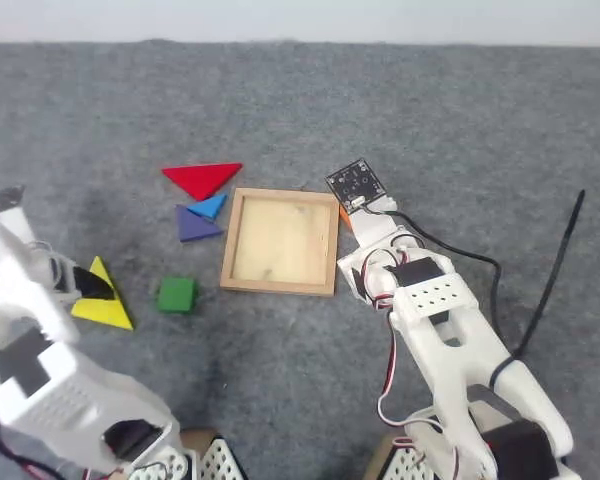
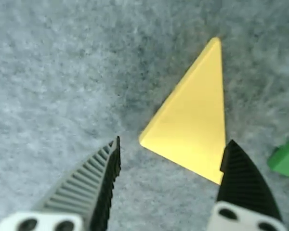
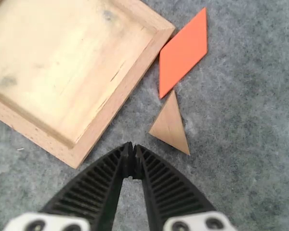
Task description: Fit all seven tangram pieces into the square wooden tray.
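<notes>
I see my left gripper (image 2: pixel 173 141) spread over the yellow triangle (image 2: pixel 195 120), lower left; my right gripper (image 3: pixel 131 147) is pressed together beside the tray (image 3: pixel 120 94).

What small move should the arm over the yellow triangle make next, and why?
Probably the left gripper closes on the yellow triangle: its fingers stand open, one at each side of the triangle's wide end, and it lies outside the wooden tray.

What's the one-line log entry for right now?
left pincer: open over yellow triangle | right pincer: shut, beside tray, near tan triangle | tray: no pieces inside
</notes>
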Action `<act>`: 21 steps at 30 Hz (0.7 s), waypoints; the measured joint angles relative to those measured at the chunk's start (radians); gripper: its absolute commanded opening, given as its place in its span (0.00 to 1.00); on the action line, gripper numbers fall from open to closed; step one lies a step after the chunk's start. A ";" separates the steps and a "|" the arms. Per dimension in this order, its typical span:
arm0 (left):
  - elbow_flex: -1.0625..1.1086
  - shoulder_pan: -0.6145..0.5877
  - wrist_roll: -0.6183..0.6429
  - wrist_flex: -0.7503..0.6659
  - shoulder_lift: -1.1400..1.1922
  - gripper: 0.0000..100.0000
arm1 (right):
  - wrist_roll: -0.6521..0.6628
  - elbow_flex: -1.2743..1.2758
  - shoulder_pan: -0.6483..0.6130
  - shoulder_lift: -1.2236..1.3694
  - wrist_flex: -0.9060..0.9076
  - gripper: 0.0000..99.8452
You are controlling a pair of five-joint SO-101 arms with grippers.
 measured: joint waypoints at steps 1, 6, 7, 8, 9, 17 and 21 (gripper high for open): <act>0.023 0.005 0.000 -0.014 0.000 0.32 | 0.000 0.000 0.000 0.000 0.000 0.01; 0.064 0.008 0.081 -0.061 0.000 0.32 | 0.000 0.000 0.000 0.000 0.000 0.01; 0.071 0.011 0.100 -0.066 0.000 0.32 | 0.000 0.000 0.000 0.000 0.000 0.01; 0.074 0.011 0.115 -0.066 0.000 0.32 | 0.000 0.000 0.000 0.000 0.000 0.01; 0.074 0.011 0.126 -0.068 0.000 0.32 | 0.000 0.000 0.000 0.000 0.000 0.01; 0.077 0.014 0.141 -0.110 0.000 0.32 | 0.000 0.000 0.000 0.000 0.000 0.01; 0.103 0.025 0.144 -0.121 -0.002 0.32 | 0.000 0.000 0.000 0.000 0.000 0.01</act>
